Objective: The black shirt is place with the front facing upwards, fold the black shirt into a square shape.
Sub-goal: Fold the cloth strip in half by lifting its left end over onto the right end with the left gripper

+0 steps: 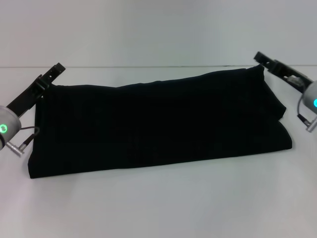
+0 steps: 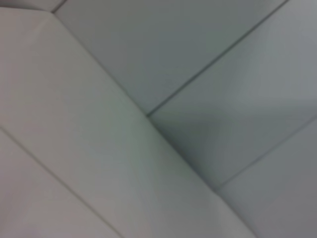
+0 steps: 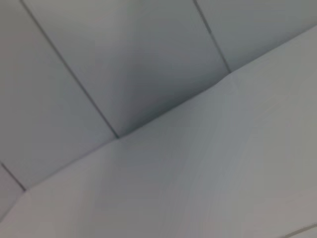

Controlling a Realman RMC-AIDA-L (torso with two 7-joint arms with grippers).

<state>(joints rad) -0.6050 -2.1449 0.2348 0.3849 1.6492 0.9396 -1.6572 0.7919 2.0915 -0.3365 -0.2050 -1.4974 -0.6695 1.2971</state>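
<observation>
Shirt: the black shirt (image 1: 158,121) lies on the white tabletop (image 1: 158,203), already doubled into a long band from near the left edge to near the right; no print shows.
Handling: judged light, soft and limp; it will sag and drag unless lifted by two points at once. The far corners look like the best places to take hold, since a pinch there gathers every layer.
Left gripper: the left gripper (image 1: 54,71) sits at the shirt's far left corner, either touching it or over it; I cannot tell which.
Right gripper: the right gripper (image 1: 262,59) is by the far right corner, with the same doubt about touching.
Jaws: I cannot tell whether either pair is clenched or released.
Wrist views: only pale panels with seams, no shirt.
</observation>
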